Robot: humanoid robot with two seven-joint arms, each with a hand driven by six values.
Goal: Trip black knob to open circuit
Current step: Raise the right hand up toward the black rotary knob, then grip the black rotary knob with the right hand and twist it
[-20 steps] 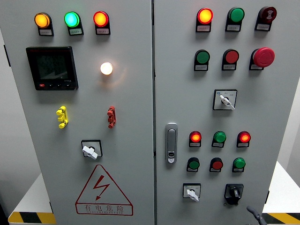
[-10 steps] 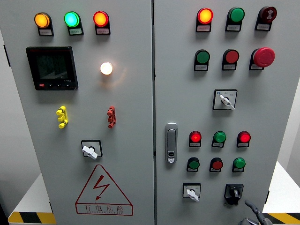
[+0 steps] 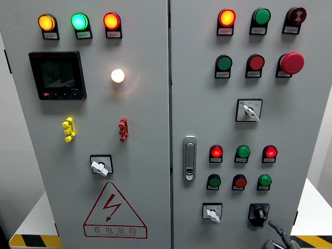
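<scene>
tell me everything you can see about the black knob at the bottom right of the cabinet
The black knob is a small rotary switch on a dark square base, low on the right door, right of a white-handled switch and below a green button. It looks like glossy plastic, its grip bar roughly upright. The right hand rises from the bottom edge just beside it, not visibly touching.

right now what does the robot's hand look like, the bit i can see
Only a small part of the right hand shows, at the bottom edge, lower right of the black knob. Its fingers are slim, rounded and dark grey, with a paler grey, metallic-looking body below. No cables, markings or sleeve are visible. The left hand is out of view.
</scene>
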